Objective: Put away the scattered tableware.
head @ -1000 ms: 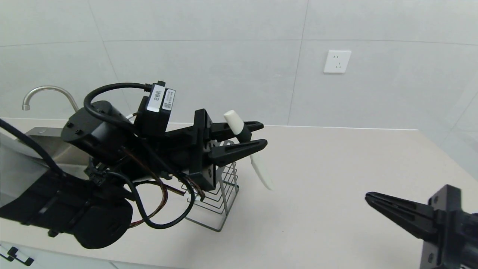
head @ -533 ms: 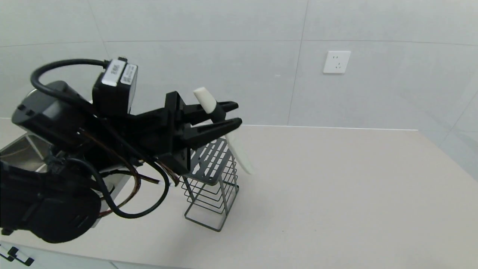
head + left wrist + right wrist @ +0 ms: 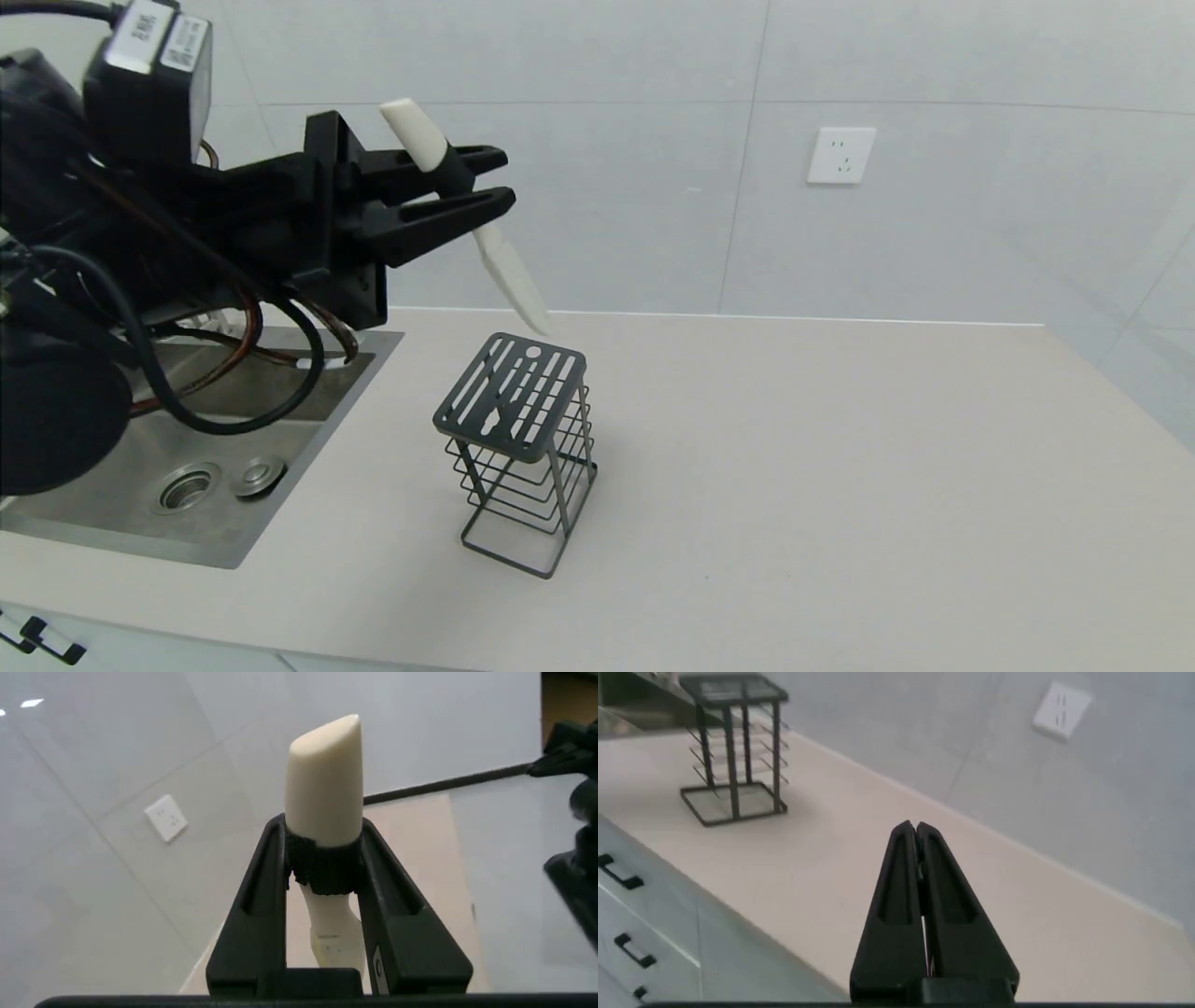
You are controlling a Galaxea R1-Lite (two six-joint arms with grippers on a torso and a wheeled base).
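Note:
A white knife (image 3: 509, 271) with a white handle and a black collar is held in my left gripper (image 3: 504, 175), which is shut on it at the collar. It hangs high above the counter, blade slanting down, tip just above and behind the slotted top of the dark wire rack (image 3: 518, 439). The left wrist view has the knife handle (image 3: 324, 775) sticking up between the fingers of the left gripper (image 3: 322, 831). My right gripper (image 3: 916, 835) is shut and holds nothing, well above the counter, with the wire rack (image 3: 733, 751) far off.
A steel sink (image 3: 112, 523) with a drain (image 3: 187, 487) lies left of the rack. The beige counter (image 3: 794, 467) stretches to the right. A wall socket (image 3: 842, 154) is on the tiled wall. Cabinet fronts with black handles (image 3: 617, 873) sit below the counter edge.
My left arm has risen and swung left with the knife, uncovering the rack top and the sink. The right gripper has drawn back out of the head view.

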